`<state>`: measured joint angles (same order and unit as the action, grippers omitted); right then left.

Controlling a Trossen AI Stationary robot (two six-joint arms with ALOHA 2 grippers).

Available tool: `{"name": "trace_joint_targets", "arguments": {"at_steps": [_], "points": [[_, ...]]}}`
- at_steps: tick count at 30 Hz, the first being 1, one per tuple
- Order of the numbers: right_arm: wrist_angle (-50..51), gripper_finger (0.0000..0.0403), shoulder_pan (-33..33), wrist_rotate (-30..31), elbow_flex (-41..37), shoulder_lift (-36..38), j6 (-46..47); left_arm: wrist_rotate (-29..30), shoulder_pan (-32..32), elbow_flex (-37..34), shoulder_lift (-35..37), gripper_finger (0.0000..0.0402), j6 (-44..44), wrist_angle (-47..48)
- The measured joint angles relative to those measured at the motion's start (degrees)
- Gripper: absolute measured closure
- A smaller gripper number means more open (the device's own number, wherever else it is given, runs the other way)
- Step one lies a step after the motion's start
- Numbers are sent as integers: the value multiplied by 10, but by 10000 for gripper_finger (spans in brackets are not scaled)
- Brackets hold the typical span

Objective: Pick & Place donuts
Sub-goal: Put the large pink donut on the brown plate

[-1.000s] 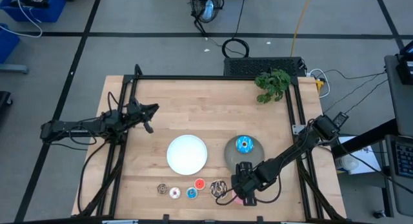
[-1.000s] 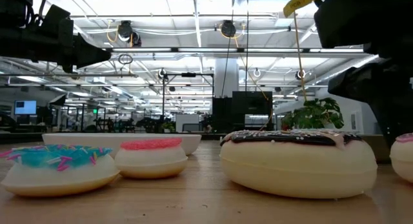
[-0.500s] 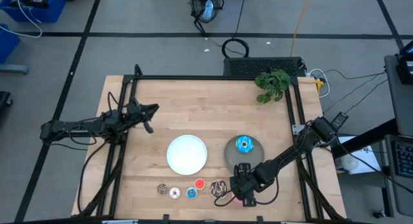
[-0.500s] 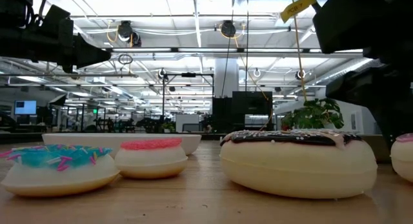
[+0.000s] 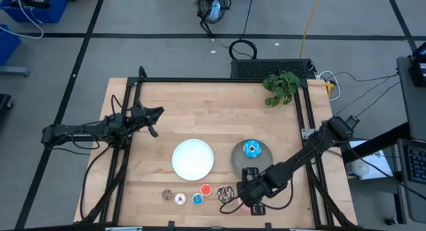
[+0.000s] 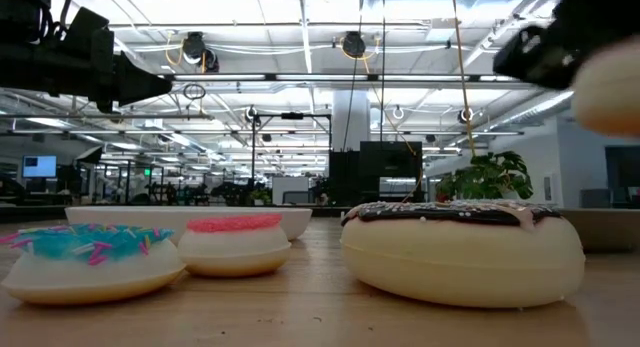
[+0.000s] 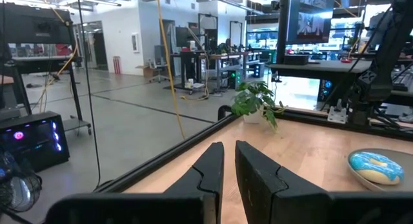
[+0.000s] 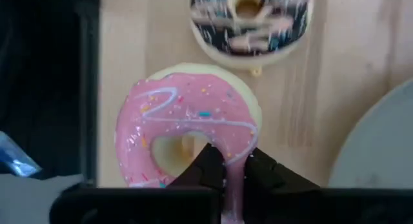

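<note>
My left gripper [image 5: 154, 117] hangs over the table's [image 5: 200, 104] left side, well apart from everything, its fingers [image 7: 210, 169] pressed almost together around nothing. In front of it and a little to its right lie the small brown [image 5: 168, 195], white [image 5: 180, 199], blue [image 5: 197, 199] and red [image 5: 206, 190] donuts in a loose row, with the white plate [image 5: 193, 158] just behind them. Then comes the dark sprinkled donut [image 5: 225, 194], just left of my right gripper [image 5: 251, 206], whose fingers [image 8: 210, 164] pinch the rim of the pink donut [image 8: 187, 130] and hold it clear of the wood. Behind that gripper sits the grey plate [image 5: 237, 159] with the large blue donut [image 5: 251, 149] on it
</note>
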<state>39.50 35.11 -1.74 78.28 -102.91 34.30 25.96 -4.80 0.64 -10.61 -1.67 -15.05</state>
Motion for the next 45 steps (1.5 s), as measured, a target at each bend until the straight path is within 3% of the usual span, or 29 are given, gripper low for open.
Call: {"name": "trace_joint_targets", "arguments": {"at_steps": [8,14,32,39,45], "points": [[209,396,-2,1,188,-3,13,0,0,0,0,357,0,1],[334,395,-12,26,253,-3,9,0,0,0,0,357,0,3],[372,395,-66,-76,265,14,-36,-2,0,0,0,357,0,7],[372,395,-70,-56,265,30,-25,-1,0,0,0,357,-8,3],[399,395,-95,37,258,52,-35,0,0,0,0,357,-14,-7]]}}
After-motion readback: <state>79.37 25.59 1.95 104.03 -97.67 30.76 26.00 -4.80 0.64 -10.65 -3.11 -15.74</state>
